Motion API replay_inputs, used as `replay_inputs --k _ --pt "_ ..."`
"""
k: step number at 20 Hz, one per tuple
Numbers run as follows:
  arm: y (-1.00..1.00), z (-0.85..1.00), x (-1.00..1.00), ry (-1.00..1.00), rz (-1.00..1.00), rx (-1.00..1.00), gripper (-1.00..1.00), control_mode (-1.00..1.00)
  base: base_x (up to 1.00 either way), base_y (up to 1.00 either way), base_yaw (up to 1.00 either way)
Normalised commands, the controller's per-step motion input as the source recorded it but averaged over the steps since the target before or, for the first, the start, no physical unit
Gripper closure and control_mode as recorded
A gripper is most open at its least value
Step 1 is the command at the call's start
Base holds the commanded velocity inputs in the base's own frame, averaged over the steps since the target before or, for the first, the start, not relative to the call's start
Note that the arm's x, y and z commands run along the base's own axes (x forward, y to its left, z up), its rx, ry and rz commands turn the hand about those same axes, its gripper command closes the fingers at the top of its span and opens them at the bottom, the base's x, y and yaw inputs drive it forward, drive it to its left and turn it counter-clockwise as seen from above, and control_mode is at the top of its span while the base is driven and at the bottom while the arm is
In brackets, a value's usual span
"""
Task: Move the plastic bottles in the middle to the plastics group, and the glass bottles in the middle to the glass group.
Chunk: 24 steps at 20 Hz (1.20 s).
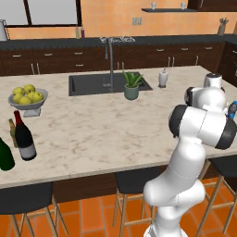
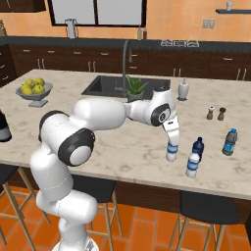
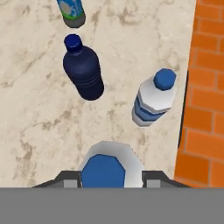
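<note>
A kitchen with orange walls and dark cabinets surrounds a pale marbled island counter [image 2: 122, 147] with a black sink [image 1: 88, 84] sunk into it.

Right of centre in the right base view, the pincer [image 2: 171, 147] points straight down with its jaws narrowed on a clear ribbed bottle [image 2: 171, 151] that stands on the counter. In the hand view that bottle's blue cap sits at bottom centre between the dark fingertips [image 3: 70, 178].

Just right of it in the right base view stand another clear bottle with a blue cap [image 2: 192, 165] and pale wrap, near the front edge above the orange tiled floor, and a solid dark blue bottle [image 2: 197, 147] behind it. Further right stands a blue-labelled bottle [image 2: 229, 142]; no writing on any label can be read. Two small shakers [image 2: 215, 113] stand beyond, with bare counter between them and the bottles.

At the left edge of the left base view, well apart, the black wine bottle [image 1: 23, 136] with red top and grey label stands by a dark green bottle [image 1: 5, 156], a slim brown bottle [image 1: 12, 131] behind it. Bare counter lies between the two groups.
</note>
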Motion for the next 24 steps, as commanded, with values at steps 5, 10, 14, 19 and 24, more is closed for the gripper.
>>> replay_inputs --k 5,10,14,19,24 --pt "-0.25 -0.02 -0.02 -0.06 -0.1 0.01 1.0 -1.0 0.0 0.0 0.0" --pt "-0.17 -0.22 -0.01 -0.07 -0.09 0.01 1.0 -1.0 0.0 0.0 0.0" --pt "-0.09 -0.61 -0.03 -0.06 -0.09 0.0 1.0 -1.0 0.0 0.0 0.0" --pt "-0.02 -0.55 -0.03 -0.04 -0.09 0.0 1.0 -1.0 0.0 0.0 0.0" --pt "0.0 -0.24 0.0 -0.01 -0.08 0.0 1.0 -1.0 0.0 0.0 0.0"
